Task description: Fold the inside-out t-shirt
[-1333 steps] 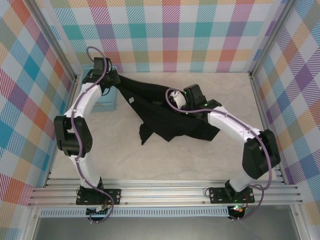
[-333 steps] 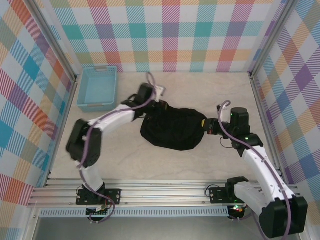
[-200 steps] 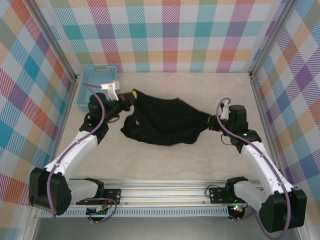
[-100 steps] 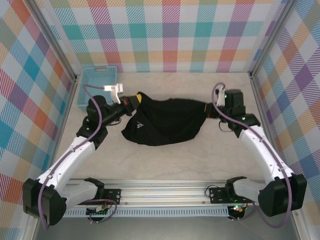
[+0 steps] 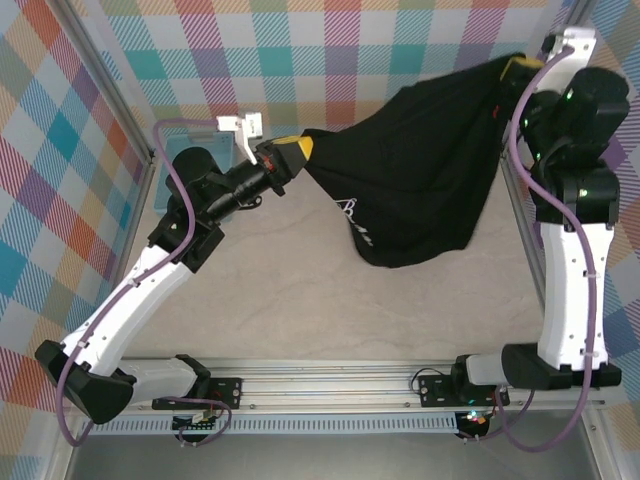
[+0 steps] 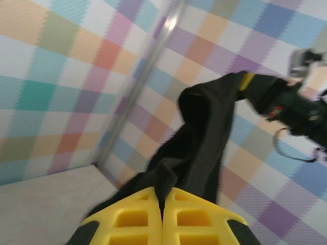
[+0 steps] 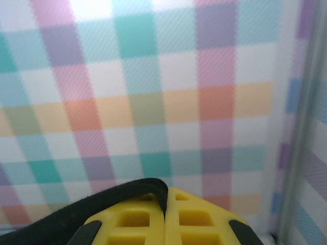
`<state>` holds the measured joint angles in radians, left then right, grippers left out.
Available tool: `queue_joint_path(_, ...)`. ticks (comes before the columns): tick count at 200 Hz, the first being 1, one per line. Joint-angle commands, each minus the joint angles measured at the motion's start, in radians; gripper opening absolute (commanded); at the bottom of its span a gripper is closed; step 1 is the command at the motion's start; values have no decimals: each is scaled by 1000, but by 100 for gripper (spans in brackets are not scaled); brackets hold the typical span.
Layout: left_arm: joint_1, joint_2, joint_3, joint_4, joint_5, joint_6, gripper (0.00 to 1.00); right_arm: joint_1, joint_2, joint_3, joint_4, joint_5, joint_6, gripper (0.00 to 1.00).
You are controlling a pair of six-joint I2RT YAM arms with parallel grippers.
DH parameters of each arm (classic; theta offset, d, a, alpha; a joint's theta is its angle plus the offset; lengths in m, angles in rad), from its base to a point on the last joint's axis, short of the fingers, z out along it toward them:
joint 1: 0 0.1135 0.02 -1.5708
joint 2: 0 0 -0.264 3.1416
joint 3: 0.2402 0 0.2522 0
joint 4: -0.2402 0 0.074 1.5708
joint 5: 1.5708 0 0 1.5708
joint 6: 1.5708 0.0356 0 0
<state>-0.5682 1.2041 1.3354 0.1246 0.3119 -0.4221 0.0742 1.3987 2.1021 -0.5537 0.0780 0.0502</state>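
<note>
Black cloth of the inside-out t-shirt (image 5: 420,170) hangs stretched between both arms above the table (image 5: 290,300). The left gripper (image 5: 297,152) is clamped on one edge. The right gripper (image 5: 515,68) is clamped on the opposite edge, higher above the table. Risk: each pinch holds only a thin hem. Spreading the arms wider could pull cloth free, and the shirt would drop bunched onto the table.

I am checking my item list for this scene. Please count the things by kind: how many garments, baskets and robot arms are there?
black t-shirt: 1
light blue basket: 1, mostly hidden behind the left arm
robot arms: 2 (left gripper, right gripper, the jaws of each shut on the shirt)
Total: 4
</note>
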Motion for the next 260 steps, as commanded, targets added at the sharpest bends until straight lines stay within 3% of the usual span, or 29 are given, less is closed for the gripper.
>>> queue_joint_path(1, 9, -97, -145, -60, -225, 54, 0, 46, 116, 43, -56, -202, -5, 0)
queue_joint_path(30, 31, -216, -431, -104, -417, 57, 0, 236, 256, -59, -61, -289, -66, 0)
queue_joint_path(44, 33, -265, -586, -119, -445, 42, 0, 310, 348, -134, -53, -349, -68, 10)
queue_joint_path(67, 33, -334, -838, -96, -386, -39, 21, 381, 543, -153, -146, -405, -45, 28)
queue_joint_path(81, 34, -371, -908, -78, -341, -66, 35, 398, 579, -210, -168, -388, -29, 38)
queue_joint_path(101, 33, -392, -874, -168, -376, -32, 55, 403, 503, -414, -116, -333, 14, 45)
queue_joint_path(121, 57, -318, -807, -218, -376, 14, 66, 403, 379, -629, -110, -256, 65, 50)
queue_joint_path(142, 140, -121, -697, -252, -307, 4, 66, 403, 241, -842, -143, -155, 140, 52)
queue_joint_path(180, 224, 151, -570, -254, -198, 26, 65, 397, 102, -1023, -281, 24, 271, 56)
queue_joint_path(195, 228, 216, -529, -292, -153, 57, 67, 379, 58, -1082, -303, 27, 316, 60)
queue_joint_path(260, 241, 330, -520, -303, -217, 73, 69, 326, 82, -1230, -261, -25, 437, 75)
